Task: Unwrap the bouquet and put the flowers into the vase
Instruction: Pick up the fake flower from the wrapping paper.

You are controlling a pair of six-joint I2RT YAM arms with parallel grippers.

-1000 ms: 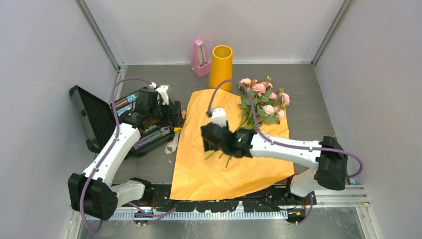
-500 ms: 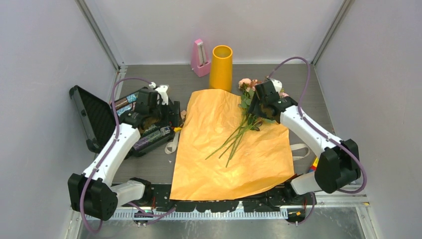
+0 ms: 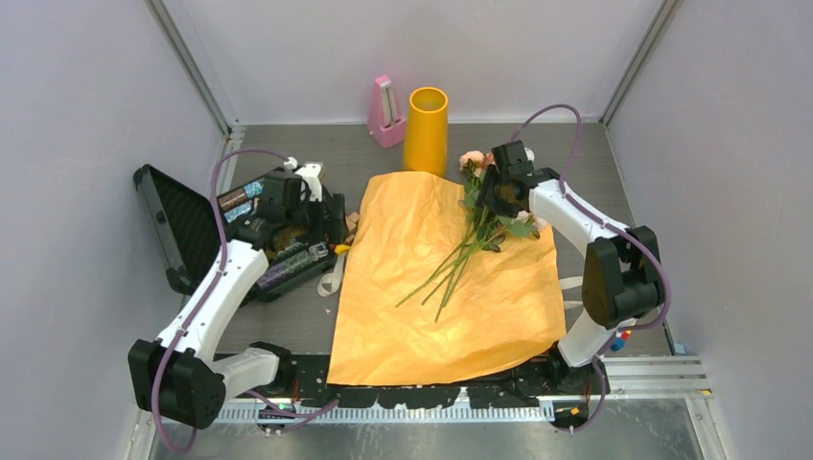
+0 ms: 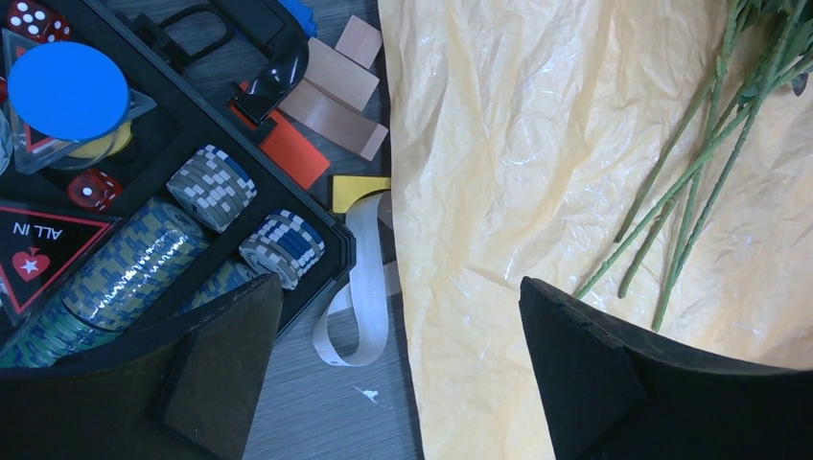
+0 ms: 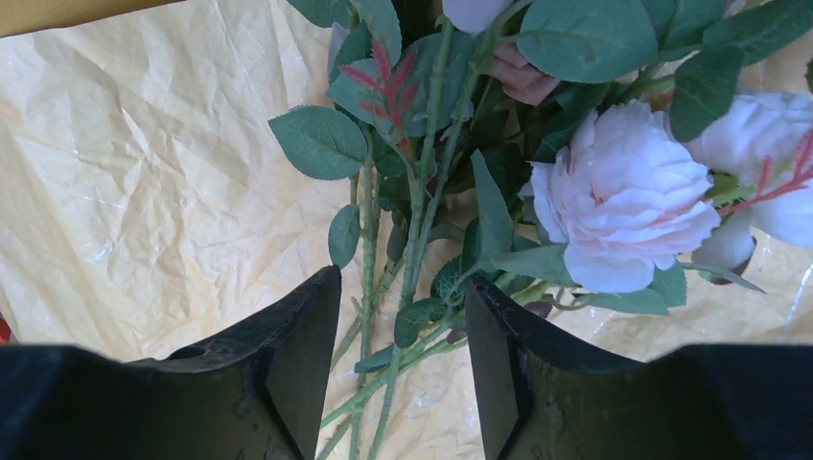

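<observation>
Shows the flowers (image 3: 482,213) lying loose on the orange paper (image 3: 431,297) spread over the counter (image 3: 594,182), blooms near the upright vase (image 3: 427,129) at the paper's far edge. Shows the right gripper (image 5: 403,297) part-open, fingers astride the stems below the blooms; shows the left gripper (image 4: 403,326) spread wide and empty, above the chip case (image 3: 168,225) beside the paper.

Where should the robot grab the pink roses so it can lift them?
Probably by the thin green stems just below the leaves, coming from above with the jaws straddling them. The pale pink artificial roses lie flat on the crinkled orange paper, stems bunched there, fanning apart lower down.
</observation>
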